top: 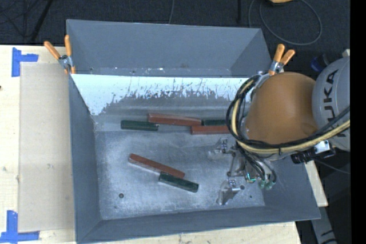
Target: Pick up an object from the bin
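Note:
My gripper (224,173) hangs low over the bin's floor at the right side, under the arm's orange cover. Its two metal fingertips stand apart, open, with bare floor between them. A short dark green bar (179,183) lies to its left, end to end with a longer red-brown bar (154,165) that slants up-left. Behind the gripper, near the back wall, a red-brown bar (207,130) lies flat with a dark green bar (214,122) just beyond it. The gripper touches none of them.
Further left along the back wall lie another red-brown bar (174,120) and a dark green bar (139,125). The arm and its cables cover the bin's right rim. A small dark speck (121,196) sits on the floor at front left.

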`<state>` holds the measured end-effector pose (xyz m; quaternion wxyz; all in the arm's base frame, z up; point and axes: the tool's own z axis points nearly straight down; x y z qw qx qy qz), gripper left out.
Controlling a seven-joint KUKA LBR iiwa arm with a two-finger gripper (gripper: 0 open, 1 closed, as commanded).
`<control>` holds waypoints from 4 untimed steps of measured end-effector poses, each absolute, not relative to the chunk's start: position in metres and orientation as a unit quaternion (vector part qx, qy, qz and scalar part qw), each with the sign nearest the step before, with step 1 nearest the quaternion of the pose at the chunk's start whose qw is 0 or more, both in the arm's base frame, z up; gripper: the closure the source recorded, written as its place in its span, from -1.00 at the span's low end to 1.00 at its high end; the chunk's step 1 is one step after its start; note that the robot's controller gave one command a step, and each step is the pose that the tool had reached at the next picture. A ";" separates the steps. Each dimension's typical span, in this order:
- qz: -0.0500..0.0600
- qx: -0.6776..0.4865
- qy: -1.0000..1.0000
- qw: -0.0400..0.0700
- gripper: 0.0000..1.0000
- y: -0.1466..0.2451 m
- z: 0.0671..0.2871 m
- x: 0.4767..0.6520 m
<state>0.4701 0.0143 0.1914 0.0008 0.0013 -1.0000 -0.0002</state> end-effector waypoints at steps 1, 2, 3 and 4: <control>0.000 0.010 -1.000 -0.002 -1.00 0.019 0.134 0.487; -0.001 -0.014 -1.000 -0.005 1.00 0.057 0.074 0.478; -0.001 -0.015 -1.000 -0.005 1.00 0.057 0.074 0.478; 0.000 -0.002 -1.000 0.000 1.00 0.063 0.213 0.494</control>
